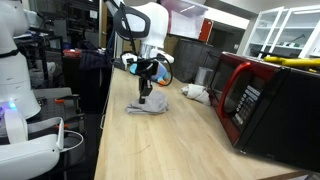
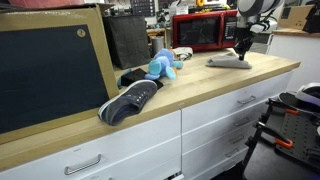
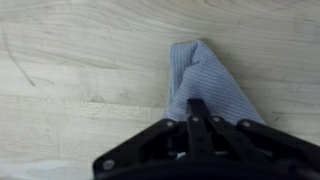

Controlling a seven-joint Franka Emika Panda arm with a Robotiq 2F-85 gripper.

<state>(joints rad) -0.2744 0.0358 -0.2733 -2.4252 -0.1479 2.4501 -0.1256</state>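
Note:
A grey-blue ribbed cloth (image 3: pixel 200 70) lies on the wooden counter (image 1: pixel 170 145). In the wrist view my gripper (image 3: pixel 198 105) has its two fingers closed together on the near end of the cloth. In both exterior views the gripper (image 1: pixel 146 92) (image 2: pixel 241 50) points straight down at the cloth (image 1: pixel 150 106) (image 2: pixel 226 62), which rises a little toward the fingers while the rest lies flat on the counter. The pinch point itself is hidden by the fingers.
A red and black microwave (image 1: pixel 265 100) (image 2: pixel 198 33) stands along the counter near the cloth. A white crumpled object (image 1: pixel 195 93) lies beside it. A blue plush toy (image 2: pixel 162 66) and a dark shoe (image 2: pixel 130 100) lie further along the counter.

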